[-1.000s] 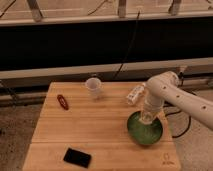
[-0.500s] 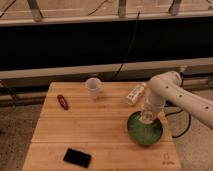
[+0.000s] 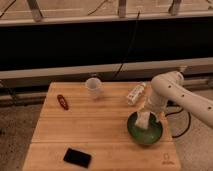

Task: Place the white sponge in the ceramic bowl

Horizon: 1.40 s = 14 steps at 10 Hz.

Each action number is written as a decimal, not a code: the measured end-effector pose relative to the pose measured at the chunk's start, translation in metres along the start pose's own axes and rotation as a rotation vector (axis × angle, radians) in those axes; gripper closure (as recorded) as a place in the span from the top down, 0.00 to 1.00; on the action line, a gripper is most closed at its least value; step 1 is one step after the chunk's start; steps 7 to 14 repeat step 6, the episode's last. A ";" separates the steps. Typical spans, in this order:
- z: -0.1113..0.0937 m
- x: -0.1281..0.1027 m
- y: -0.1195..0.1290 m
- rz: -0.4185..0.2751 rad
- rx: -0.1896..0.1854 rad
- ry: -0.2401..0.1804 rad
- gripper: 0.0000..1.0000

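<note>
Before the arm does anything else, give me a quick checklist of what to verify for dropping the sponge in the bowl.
1. Gripper over the green ceramic bowl: ok, it hangs above the bowl's upper half.
2. White sponge inside the bowl's rim: ok, it shows against the green interior.
3. Sponge released: ok, the gripper is open.
4. Bowl fully on the wooden table: ok, near the right edge but not overhanging.
5. Lift path clear of the white bottle: ok, it lies behind the bowl, apart from the gripper.
6. Paper cup and black phone out of the way: ok.
</note>
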State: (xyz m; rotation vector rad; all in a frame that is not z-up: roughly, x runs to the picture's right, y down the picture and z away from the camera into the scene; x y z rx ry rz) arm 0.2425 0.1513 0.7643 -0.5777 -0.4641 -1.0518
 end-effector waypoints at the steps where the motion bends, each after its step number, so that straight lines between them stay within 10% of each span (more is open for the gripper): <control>1: 0.000 0.002 0.003 0.011 0.003 -0.001 0.80; 14: 0.000 0.006 0.010 0.023 0.012 0.001 0.80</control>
